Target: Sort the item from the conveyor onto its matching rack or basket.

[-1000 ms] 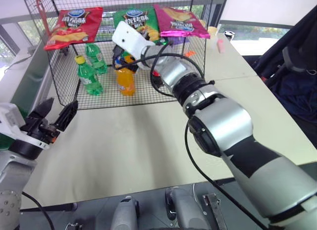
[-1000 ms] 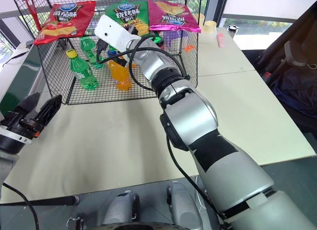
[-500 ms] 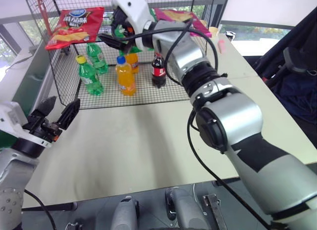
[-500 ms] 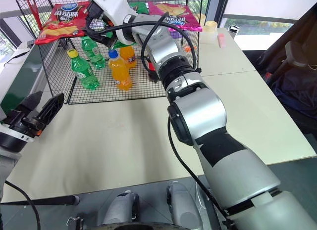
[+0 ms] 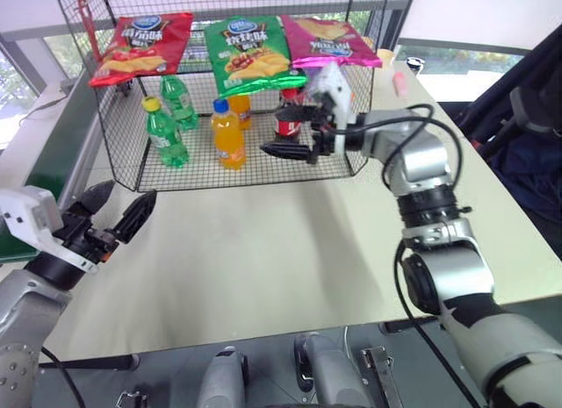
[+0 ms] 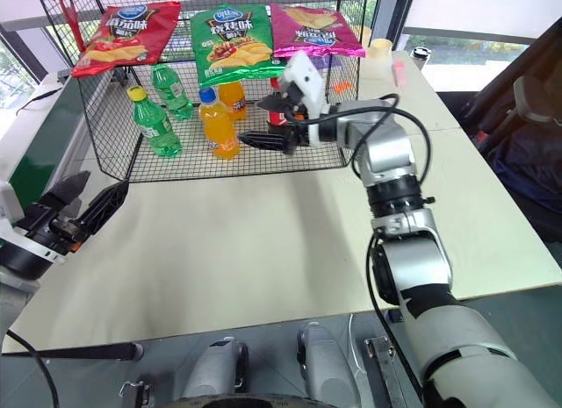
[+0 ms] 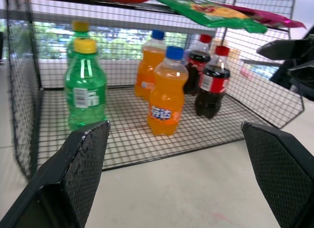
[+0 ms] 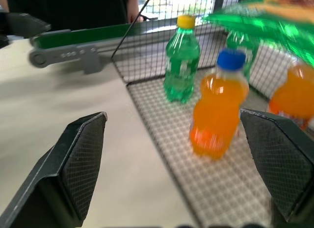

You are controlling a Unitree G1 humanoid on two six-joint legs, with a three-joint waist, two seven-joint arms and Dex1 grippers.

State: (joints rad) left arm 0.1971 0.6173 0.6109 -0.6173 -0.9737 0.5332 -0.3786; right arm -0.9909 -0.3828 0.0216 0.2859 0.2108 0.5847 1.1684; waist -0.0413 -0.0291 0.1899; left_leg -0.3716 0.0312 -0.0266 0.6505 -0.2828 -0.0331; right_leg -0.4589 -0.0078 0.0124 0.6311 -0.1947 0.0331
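Note:
The item, a shiny green crisp bag (image 5: 250,51), lies flat on the upper wire shelf of the black wire rack (image 5: 255,182), between a red bag (image 5: 140,41) and a pink bag (image 5: 329,41). Its front edge overhangs the shelf, as the left wrist view shows (image 7: 211,10). My right gripper (image 5: 295,132) hangs open and empty just in front of the rack's right half, below the shelf, pointing left. My left gripper (image 5: 120,200) stands open and empty over the table's near left, facing the rack. The conveyor (image 8: 73,41), a green belt in a grey frame, runs along the rack's left side.
On the rack's lower floor stand green soda bottles (image 5: 164,132), orange bottles (image 5: 228,132) and cola bottles (image 7: 213,86). The pale table (image 5: 263,250) spreads out in front of the rack. A pink object (image 5: 400,82) and small cups lie far right.
My right gripper has drawn back from the upper shelf, moving to the right in front of the rack. The green bag stays on the shelf. The left gripper has hardly moved.

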